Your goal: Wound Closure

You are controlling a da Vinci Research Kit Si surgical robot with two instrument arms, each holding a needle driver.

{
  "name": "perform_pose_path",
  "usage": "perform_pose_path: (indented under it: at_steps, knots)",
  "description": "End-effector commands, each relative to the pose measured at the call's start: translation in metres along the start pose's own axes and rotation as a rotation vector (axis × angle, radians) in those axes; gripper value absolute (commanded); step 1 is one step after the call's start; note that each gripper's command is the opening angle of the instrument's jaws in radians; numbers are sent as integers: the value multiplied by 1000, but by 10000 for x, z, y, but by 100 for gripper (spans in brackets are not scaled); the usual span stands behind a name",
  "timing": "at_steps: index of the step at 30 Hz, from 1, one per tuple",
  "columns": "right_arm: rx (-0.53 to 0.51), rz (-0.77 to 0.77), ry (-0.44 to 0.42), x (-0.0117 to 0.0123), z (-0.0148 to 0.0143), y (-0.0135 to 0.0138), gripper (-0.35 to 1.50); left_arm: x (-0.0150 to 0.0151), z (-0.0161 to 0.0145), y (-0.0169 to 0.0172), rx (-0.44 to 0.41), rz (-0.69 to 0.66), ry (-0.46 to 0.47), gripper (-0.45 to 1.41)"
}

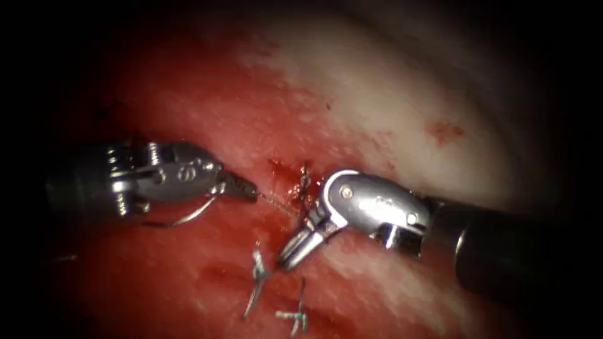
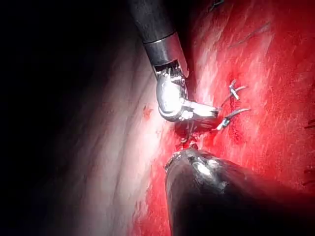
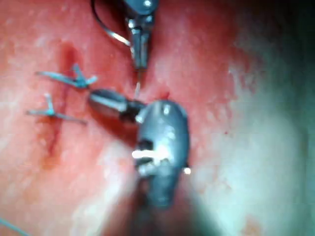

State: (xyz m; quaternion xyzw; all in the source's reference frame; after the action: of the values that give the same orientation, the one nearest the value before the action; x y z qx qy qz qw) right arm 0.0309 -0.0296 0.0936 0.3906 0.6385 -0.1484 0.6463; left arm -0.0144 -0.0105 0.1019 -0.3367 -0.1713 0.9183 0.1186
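My left tool (image 1: 248, 187) is clenched on the needle (image 1: 188, 216), free of the tissue (image 1: 377, 113), left of the cut (image 1: 295, 188).
My right tool (image 1: 295, 251) is closed, seemingly on thread (image 1: 276, 201); my guess: a hard tug could tear the stitch.

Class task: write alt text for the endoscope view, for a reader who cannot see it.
The left end effector, left of the cut, grips the curved needle near its thread end, clear of the tissue; thread runs to the cut. The right end effector, shut seemingly on thread, sits beside it.
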Motion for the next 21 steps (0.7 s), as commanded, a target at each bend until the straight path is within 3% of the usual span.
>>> perform_pose_path:
  at_steps: [1, 11, 21]
  knots:
    - [1, 0, 1, -2, 3, 7, -35, 2, 4, -4, 1, 0, 0, -45]
    - [-32, 22, 27, 1, -17, 12, -35, -15, 0, 10, 15, 15, -10, -45]
    - [-64, 47, 61, 5, -40, 14, -35, -46, 14, 60, 10, 57, -66, -45]
